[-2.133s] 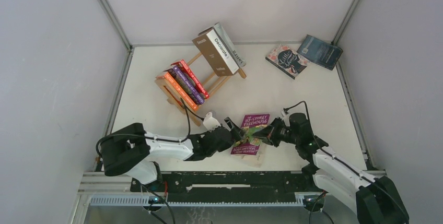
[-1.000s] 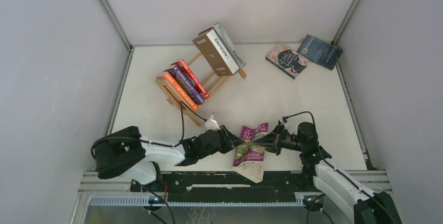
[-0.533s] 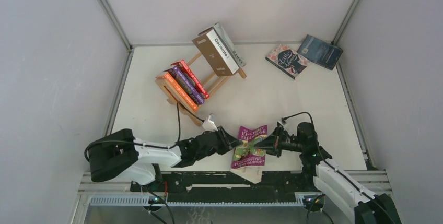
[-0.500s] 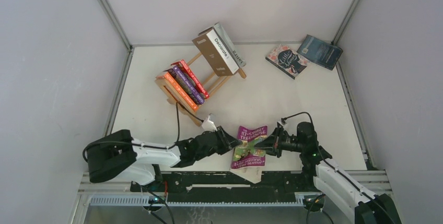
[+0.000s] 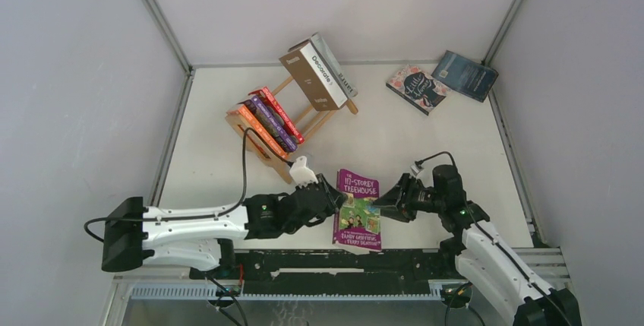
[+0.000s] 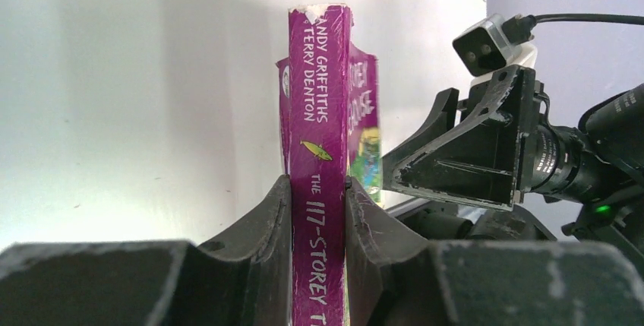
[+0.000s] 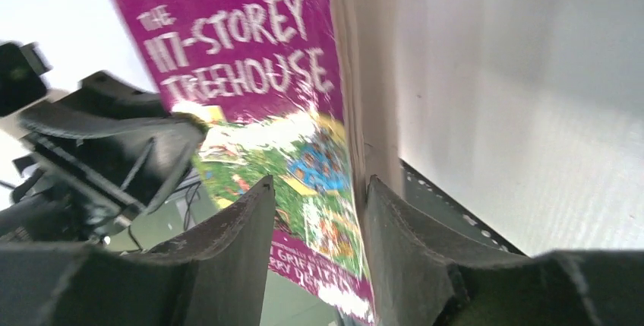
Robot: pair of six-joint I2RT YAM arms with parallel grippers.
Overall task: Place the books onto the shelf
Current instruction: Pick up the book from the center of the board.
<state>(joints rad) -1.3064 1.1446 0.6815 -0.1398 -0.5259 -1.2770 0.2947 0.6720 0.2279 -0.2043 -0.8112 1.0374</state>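
Centrally, at the near edge of the surface [image 5: 425,144], the purple paperback [image 5: 357,212] appears cover-up between the two claws, its title end pointing away from the arm bases. It is raised clear of the surface.

Left claw [image 5: 335,203]: clamped on the spine side of the purple paperback. In the left wrist view, the claw [image 6: 319,189] has one finger pressed to each side of the book [image 6: 319,136], and the spine runs straight up out of the grip.

Right claw [image 5: 386,203]: jaws parted, standing at the opposite long edge of the book. In the right wrist view, the page edge of the paperback [image 7: 250,60] sits inside the gap of the claw [image 7: 315,189]. It lies close to the finger on the picture's right and leaves open space toward the other finger; contact cannot be confirmed.

The shelf [image 5: 307,117] stands diagonally on the surface, beyond and left of the held book with its near end close to the left claw. A row of slim books [image 5: 267,122] in orange, purple and red fills its left end. The brown book [image 5: 311,77] and the grey-white book [image 5: 334,64] stand side by side at its far end.

Two further books lie flat near the far right corner: the floral book [image 5: 416,88] and, just beside it, the dark blue book [image 5: 465,75].
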